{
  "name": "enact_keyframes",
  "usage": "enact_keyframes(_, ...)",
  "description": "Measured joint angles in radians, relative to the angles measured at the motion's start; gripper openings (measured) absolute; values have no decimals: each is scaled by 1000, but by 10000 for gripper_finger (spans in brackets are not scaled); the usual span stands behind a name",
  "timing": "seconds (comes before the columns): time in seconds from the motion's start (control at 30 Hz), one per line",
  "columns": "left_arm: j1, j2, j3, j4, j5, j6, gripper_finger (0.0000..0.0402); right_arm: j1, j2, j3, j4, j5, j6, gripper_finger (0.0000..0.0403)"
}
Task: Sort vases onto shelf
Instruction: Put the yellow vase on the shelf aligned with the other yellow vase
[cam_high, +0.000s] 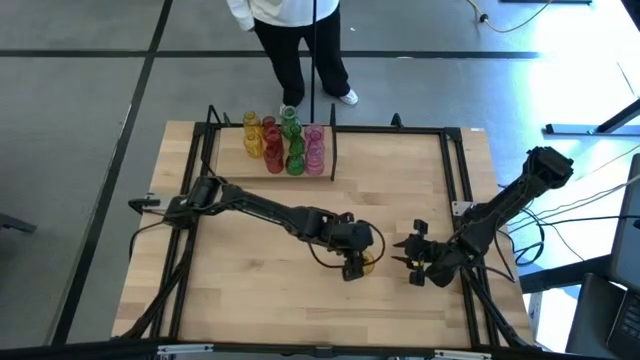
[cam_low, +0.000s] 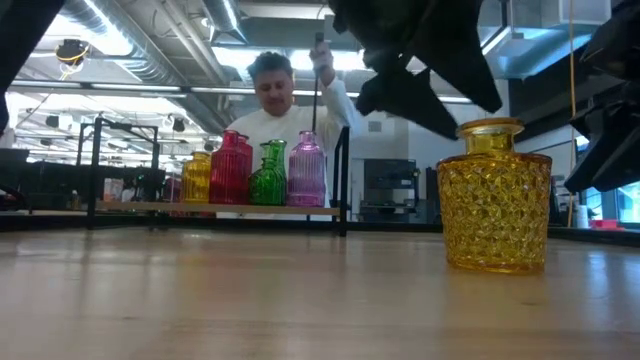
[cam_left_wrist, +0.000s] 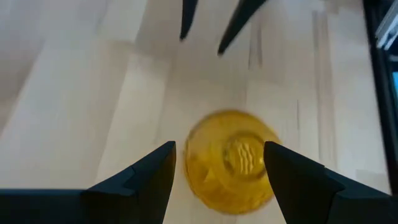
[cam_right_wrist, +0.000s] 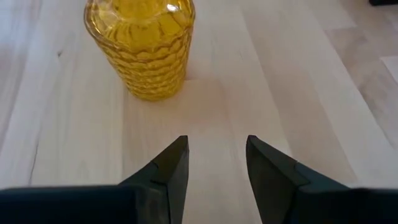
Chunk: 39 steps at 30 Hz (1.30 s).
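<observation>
— Nearest? Yellow vase: translucent, dimpled glass, round body, short neck, upright on pale wood surface.
— End effectors? Left end effector directly above, partly open, gripping nothing. Right end effector beside, partly parted, empty.

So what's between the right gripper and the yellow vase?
Nothing: in the right wrist view only bare table separates the open right gripper from the yellow vase.
</observation>
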Motion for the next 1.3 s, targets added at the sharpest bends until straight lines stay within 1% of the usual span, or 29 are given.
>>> enact_keyframes(0.1,0,0,-25,-5,-2,-28,237,0,0,0,2,1,0,143)
enact_keyframes(0.33,-4,0,-30,17,0,-1,237,0,0,0,4,14,0,143)
enact_keyframes(0.57,-1,0,-30,-19,17,-32,237,0,0,0,9,20,0,143)
enact_keyframes(0.73,-2,0,-30,-49,61,-54,237,0,0,0,10,21,0,143)
enact_keyframes(1.03,5,0,-32,-52,44,-49,235,0,0,0,10,47,0,143)
enact_keyframes(1.13,4,0,-32,-52,44,-32,218,0,0,0,10,47,1,143)
enact_keyframes(1.3,4,0,-32,-53,63,-27,165,0,0,0,10,47,2,143)
